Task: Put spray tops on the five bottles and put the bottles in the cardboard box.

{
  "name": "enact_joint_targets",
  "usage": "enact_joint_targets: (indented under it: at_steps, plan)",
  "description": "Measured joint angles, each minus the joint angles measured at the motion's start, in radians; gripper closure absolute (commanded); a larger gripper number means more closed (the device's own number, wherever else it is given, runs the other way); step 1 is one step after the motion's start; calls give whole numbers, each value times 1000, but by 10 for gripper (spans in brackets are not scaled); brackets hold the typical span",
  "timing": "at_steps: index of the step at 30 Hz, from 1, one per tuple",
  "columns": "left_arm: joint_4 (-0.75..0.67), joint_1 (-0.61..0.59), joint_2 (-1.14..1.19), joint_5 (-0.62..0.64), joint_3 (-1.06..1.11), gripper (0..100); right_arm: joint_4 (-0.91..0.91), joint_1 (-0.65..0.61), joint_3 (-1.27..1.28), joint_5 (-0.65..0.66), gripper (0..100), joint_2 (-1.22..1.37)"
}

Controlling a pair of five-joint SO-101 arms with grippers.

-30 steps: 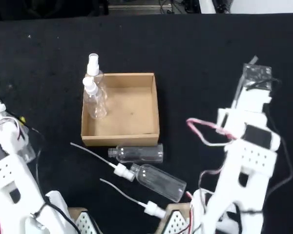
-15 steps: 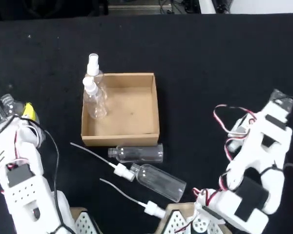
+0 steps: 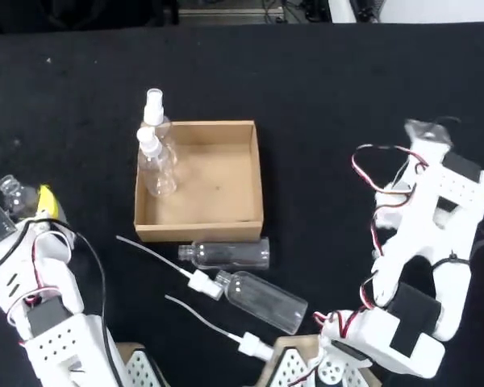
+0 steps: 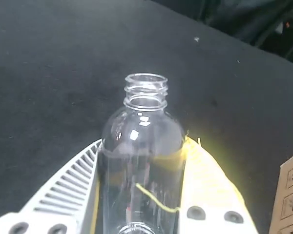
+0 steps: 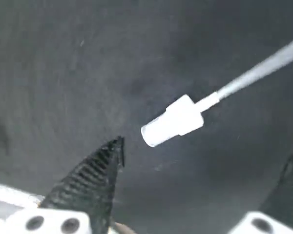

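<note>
Got the left gripper (image 4: 144, 146) clamped around a clear bottle (image 4: 141, 131), neck poking out past the fingertips, no spray top on it. From above, that's over the left side of the black table (image 3: 323, 89), well apart from the cardboard box (image 3: 198, 232).

Looking through the right wrist view: right gripper (image 5: 205, 151) spread wide and holding nothing, with a loose spray top (image 5: 173, 121) and its tube lying on the table between the fingers, touching neither.

Over at the box, spotted two sprayer-topped bottles standing upright. Front capped bottle (image 3: 157, 173) inside, against the left wall. Back capped bottle (image 3: 155, 117) at the back-left corner; can't tell if inside or just behind.

Just in front of the box, got an uncapped bottle (image 3: 226, 253) lying on its side along the front wall. Nearer still, a slanted bottle (image 3: 262, 300) lying down too, with a second spray top (image 3: 200, 282) right at its mouth, tube pointing away. Also a third spray top (image 3: 254, 347) lying by the near edge.
</note>
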Motion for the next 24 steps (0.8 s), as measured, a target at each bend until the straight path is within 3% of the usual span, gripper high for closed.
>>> enact_joint_targets:
  at_steps: [7,11,15,20,24]
  plan:
    - [190,-3,-158,0,-2,970,-9,155,32,993,554,0]
    - [212,-2,-222,0,-2,967,-104,219,106,1379,554,0]
    - [219,-2,-244,0,-2,967,-152,232,172,1556,554,0]
    - [250,-2,-252,0,-2,967,-247,218,249,1580,565,0]
    - [250,-2,-252,0,-2,967,-308,172,316,1587,642,0]
